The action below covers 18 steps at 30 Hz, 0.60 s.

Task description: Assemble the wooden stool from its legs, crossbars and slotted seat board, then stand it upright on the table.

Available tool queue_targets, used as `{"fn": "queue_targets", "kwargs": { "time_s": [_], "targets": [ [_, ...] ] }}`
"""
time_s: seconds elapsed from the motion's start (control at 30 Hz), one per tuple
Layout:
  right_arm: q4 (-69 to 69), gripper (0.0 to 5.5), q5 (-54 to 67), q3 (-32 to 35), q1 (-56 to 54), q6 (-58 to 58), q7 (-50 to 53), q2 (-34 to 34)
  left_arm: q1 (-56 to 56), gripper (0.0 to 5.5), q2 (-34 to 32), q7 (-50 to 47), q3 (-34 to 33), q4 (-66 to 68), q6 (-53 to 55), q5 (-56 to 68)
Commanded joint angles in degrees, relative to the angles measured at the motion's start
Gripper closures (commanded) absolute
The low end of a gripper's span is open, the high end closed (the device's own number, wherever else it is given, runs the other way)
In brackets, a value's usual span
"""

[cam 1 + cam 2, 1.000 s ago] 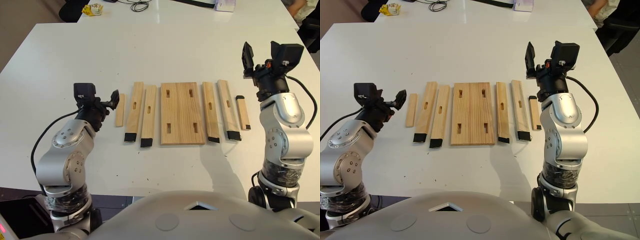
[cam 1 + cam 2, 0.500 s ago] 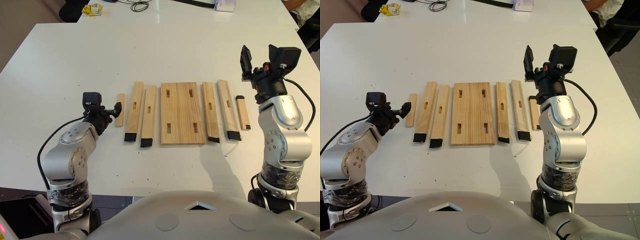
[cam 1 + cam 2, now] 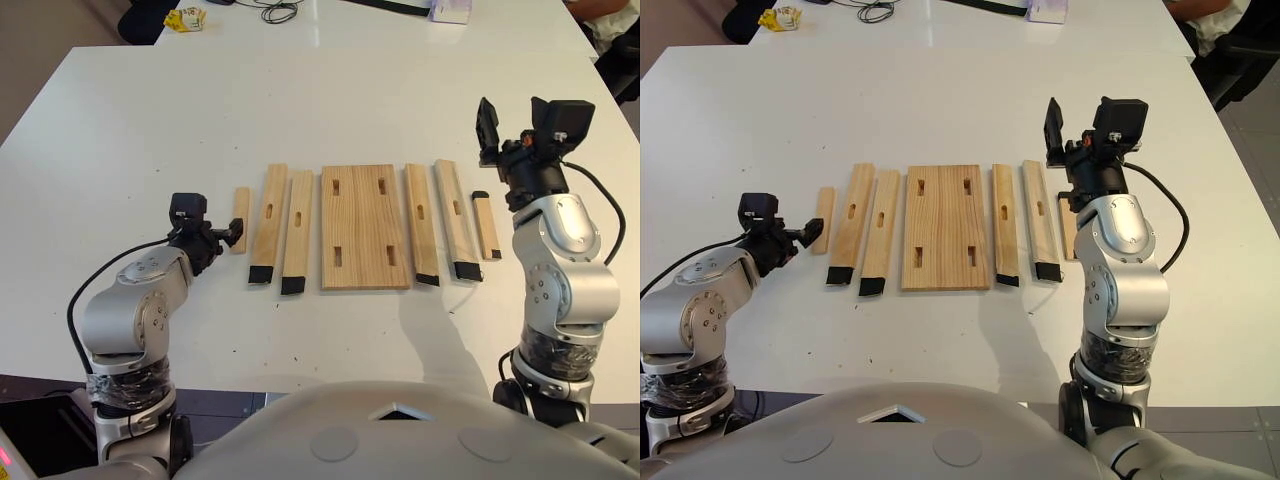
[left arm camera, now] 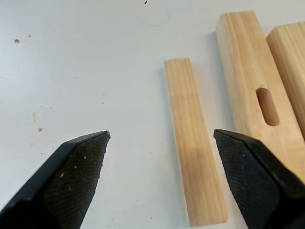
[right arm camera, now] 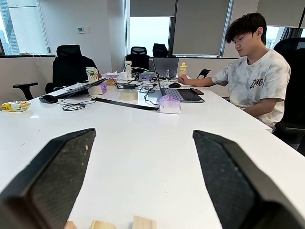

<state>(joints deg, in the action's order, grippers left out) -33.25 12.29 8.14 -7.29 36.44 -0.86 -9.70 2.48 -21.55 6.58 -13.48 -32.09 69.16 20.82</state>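
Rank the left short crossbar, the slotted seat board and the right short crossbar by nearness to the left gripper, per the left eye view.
1. Left short crossbar, just ahead of the left gripper.
2. Slotted seat board, middle of the row.
3. Right short crossbar, far right end.

Butted against the far edge of the tabletop (image 3: 330, 90) is a second white desk (image 3: 340, 25). On it, towards the left, lies a crumpled yellow packet (image 3: 186, 18), with a loop of black cable (image 3: 280, 12) near it. A small lilac box (image 3: 450, 11) sits farther right. An open laptop (image 5: 181, 94) rests there too, and a black office chair (image 5: 71, 62) stands behind.
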Motion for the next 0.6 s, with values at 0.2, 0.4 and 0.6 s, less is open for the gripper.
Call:
{"fn": "queue_targets", "kwargs": {
  "time_s": [0.2,0.4,0.6],
  "targets": [
    [-1.11,1.73,-0.17,-0.27,0.70,1.71,0.43,0.27,-1.75,1.45,-2.80,2.16,1.07,2.10,0.93,-0.69],
    [-1.76,1.73,-0.13,-0.91,1.00,2.25,0.74,0.76,0.15,1.45,-4.42,3.99,3.82,2.42,-0.22,-1.10],
    [-2.81,1.73,-0.04,-0.99,1.98,3.01,1.22,1.23,0.27,1.45,-5.34,5.22,4.12,2.54,0.83,-0.64]
  ]
}}
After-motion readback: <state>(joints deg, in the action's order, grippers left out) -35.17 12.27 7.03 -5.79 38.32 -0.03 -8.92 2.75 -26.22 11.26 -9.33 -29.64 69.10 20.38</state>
